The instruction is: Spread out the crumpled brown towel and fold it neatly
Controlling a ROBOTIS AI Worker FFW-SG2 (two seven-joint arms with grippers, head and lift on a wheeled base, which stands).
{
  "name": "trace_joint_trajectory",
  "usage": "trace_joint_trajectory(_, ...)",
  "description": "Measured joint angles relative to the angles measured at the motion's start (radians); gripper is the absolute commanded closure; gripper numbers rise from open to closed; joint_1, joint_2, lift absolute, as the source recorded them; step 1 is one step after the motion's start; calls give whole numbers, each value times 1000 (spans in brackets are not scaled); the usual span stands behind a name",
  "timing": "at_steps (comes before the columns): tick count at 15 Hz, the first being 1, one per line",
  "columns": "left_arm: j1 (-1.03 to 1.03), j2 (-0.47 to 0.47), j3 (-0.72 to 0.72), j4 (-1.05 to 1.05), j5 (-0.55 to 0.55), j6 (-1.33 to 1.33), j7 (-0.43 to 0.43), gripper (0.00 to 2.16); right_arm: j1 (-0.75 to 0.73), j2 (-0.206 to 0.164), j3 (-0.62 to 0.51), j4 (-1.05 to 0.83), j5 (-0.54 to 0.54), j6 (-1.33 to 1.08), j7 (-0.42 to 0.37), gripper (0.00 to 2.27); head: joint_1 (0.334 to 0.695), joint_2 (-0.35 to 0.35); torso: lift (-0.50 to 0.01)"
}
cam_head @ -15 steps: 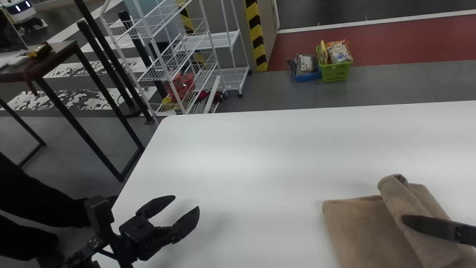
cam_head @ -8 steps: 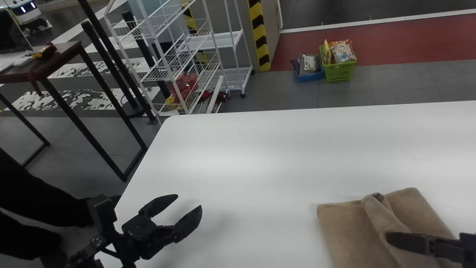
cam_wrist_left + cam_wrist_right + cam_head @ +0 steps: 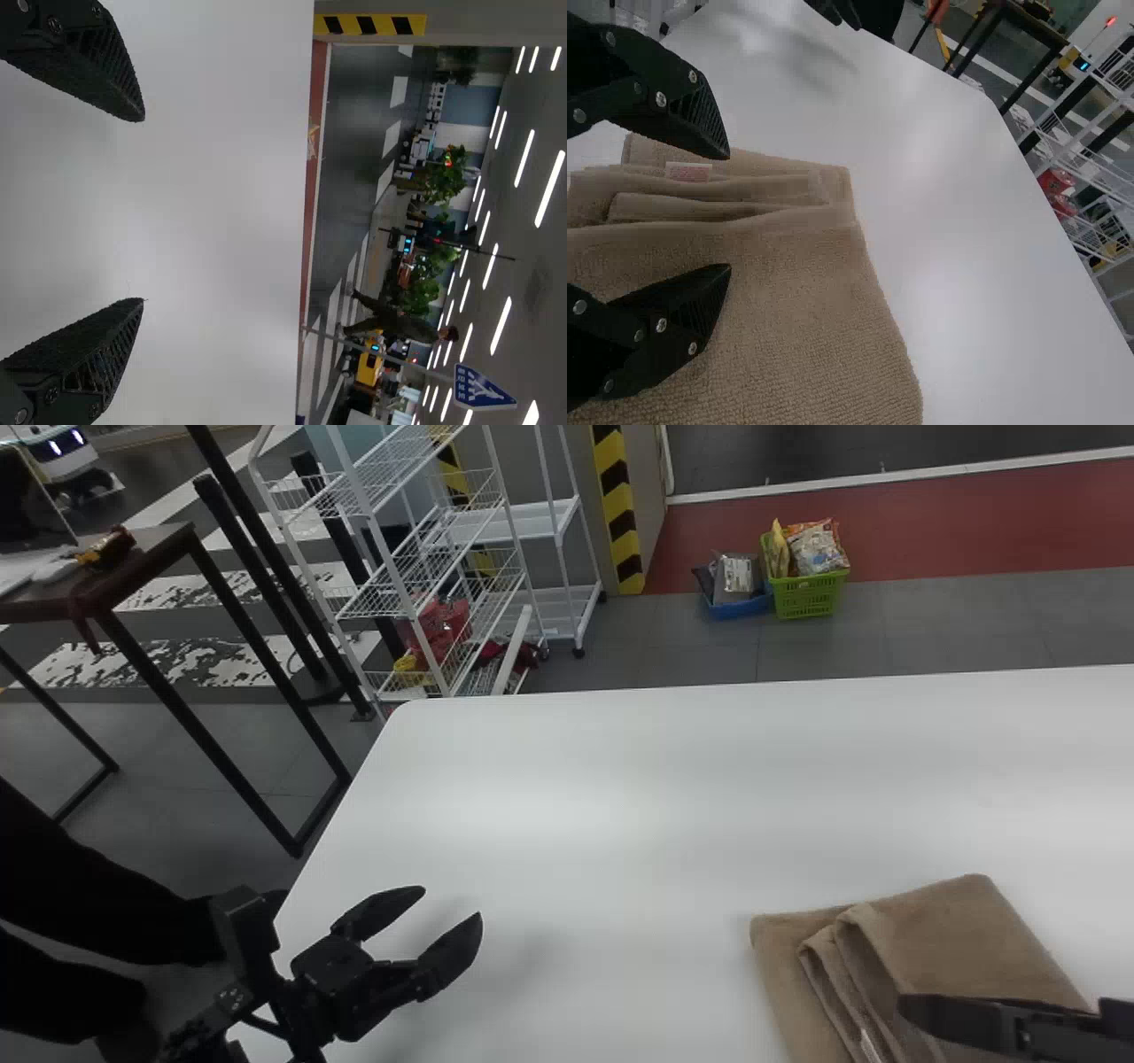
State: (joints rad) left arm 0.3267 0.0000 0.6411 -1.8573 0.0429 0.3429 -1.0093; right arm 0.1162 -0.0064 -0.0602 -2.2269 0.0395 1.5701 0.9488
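One brown towel (image 3: 974, 939), and it has changed shape! Half a second ago a rolled fold stood up on top; now that roll has loosened and slumped leftward, showing stacked layers with loose edges along the fold, while the part to its right lies broader. The towel sits on the right, near part of the white counter (image 3: 620, 824), running off the bottom of the head view.

And the right tool (image 3: 966, 1023) has shifted a little left and nearer since that frame, with the towel beneath it. It's released: its fingers (image 3: 700, 305) are spread well apart, layers and a small pale label (image 3: 688, 171) visible between them in the wrist view. Whether a fingertip touches cloth, I can't tell.

Over on the left, the left tool (image 3: 450, 908) holds its spot, parked above the counter near its left edge, also released, its two fingers parted.

Edges now: the towel's left border has a wide stretch of counter between it and the left tool, and there's plenty of room toward the far edge. Beyond that edge, on the floor, sit a green basket (image 3: 808, 595) and a white wire rack (image 3: 390, 571).
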Motion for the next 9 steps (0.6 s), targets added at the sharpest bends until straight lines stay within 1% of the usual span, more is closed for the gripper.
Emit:
trace_joint_trajectory(2,0,0,0,2,0,0,2,73,12,5,-70,-10,-91,0,-4,83,695,350,-128)
trace_joint_trajectory(3,0,0,-2,2,-1,0,4,73,16,6,-101,-12,-136,0,-6,167,695,350,-128)
trace_joint_trajectory(4,0,0,-4,3,-1,0,5,73,20,6,-115,-12,-166,0,-4,336,695,350,-128)
trace_joint_trajectory(5,0,0,-5,3,-2,0,6,73,25,6,-118,-13,-195,0,1,566,695,350,-128)
trace_joint_trajectory(6,-1,0,-6,3,-3,0,6,73,32,6,-113,-13,-222,0,3,964,695,350,-128)
trace_joint_trajectory(7,-1,0,-6,3,-3,0,6,73,35,6,-104,-13,-241,0,8,1622,695,350,-128)
trace_joint_trajectory(8,-1,0,-5,3,-2,0,4,73,38,6,-87,-13,-255,0,12,2007,695,350,-128)
trace_joint_trajectory(9,-1,0,-2,3,-2,0,3,73,39,6,-64,-13,-261,0,9,2250,695,350,-128)
